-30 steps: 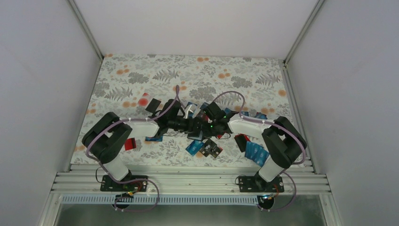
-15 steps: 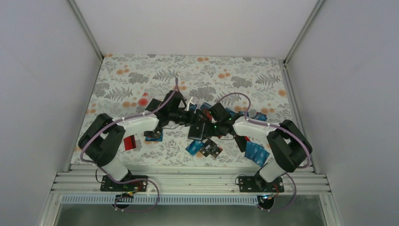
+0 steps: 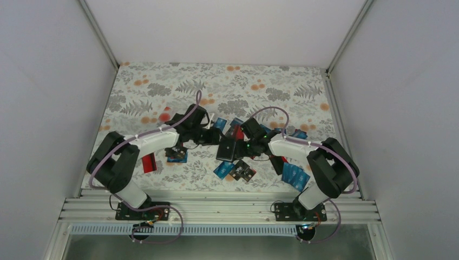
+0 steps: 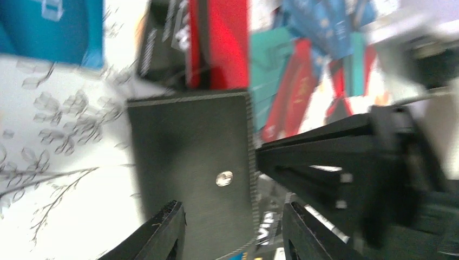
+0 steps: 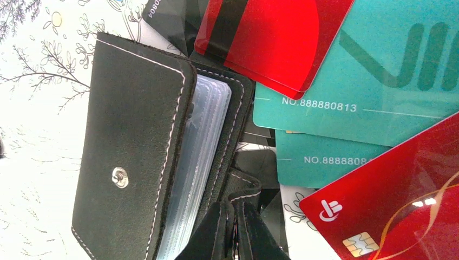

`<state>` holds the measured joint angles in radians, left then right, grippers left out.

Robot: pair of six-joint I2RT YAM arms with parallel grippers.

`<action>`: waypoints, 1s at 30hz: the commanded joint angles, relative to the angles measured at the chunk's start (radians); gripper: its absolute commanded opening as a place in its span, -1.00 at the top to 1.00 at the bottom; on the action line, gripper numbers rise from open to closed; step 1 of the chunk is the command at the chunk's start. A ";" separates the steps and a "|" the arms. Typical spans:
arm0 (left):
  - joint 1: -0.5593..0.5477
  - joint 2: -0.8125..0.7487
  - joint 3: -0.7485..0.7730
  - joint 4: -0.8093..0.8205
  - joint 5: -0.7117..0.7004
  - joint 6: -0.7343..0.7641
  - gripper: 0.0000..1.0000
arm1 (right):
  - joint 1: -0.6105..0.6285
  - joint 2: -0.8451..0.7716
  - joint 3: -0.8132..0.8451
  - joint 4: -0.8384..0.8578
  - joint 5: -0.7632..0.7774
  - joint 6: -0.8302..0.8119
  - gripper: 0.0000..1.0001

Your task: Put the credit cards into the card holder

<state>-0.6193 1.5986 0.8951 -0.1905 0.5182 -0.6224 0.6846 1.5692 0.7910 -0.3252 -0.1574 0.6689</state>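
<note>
**One claw pins the holder, the other hangs over it**

The card holder [image 3: 226,149] lies in the middle of the flowery cloth [image 3: 162,86]. The right claw [image 5: 234,234] comes in from 3 o'clock and is clenched on the holder's loose flap. I think it grips there so the holder cannot slide and sits a bit open, because the clear pockets [image 5: 203,162] show along its edge.

The left claw [image 4: 231,210] hangs over the holder from 10 o'clock. Its fingers stand apart, one on each side of the snap button [image 4: 223,178]. They grasp nothing I can see, though that picture is blurry.

Credit cards crowd the holder. In the right wrist view a red card [image 5: 270,38] and teal cards [image 5: 368,81] sit close at 1 to 3 o'clock, right by the open edge. From above, more cards lie at 6 o'clock. The bare cloth is far back at 12 o'clock, so the free room is there.
</note>
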 commanded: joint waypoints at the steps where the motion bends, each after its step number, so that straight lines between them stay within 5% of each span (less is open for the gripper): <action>1: -0.008 0.061 -0.015 -0.026 -0.020 0.042 0.16 | -0.007 -0.016 0.020 -0.012 -0.007 0.010 0.92; 26: -0.134 0.258 0.120 -0.162 -0.213 0.067 0.30 | 0.000 0.049 0.132 -0.040 -0.078 0.005 0.91; 30: -0.135 0.251 0.109 -0.153 -0.202 0.063 0.33 | 0.000 0.075 0.154 -0.047 -0.088 -0.003 0.66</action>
<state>-0.7383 1.8168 1.0164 -0.3199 0.3408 -0.5583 0.6830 1.6188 0.8982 -0.3897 -0.2127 0.6704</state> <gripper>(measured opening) 0.342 0.125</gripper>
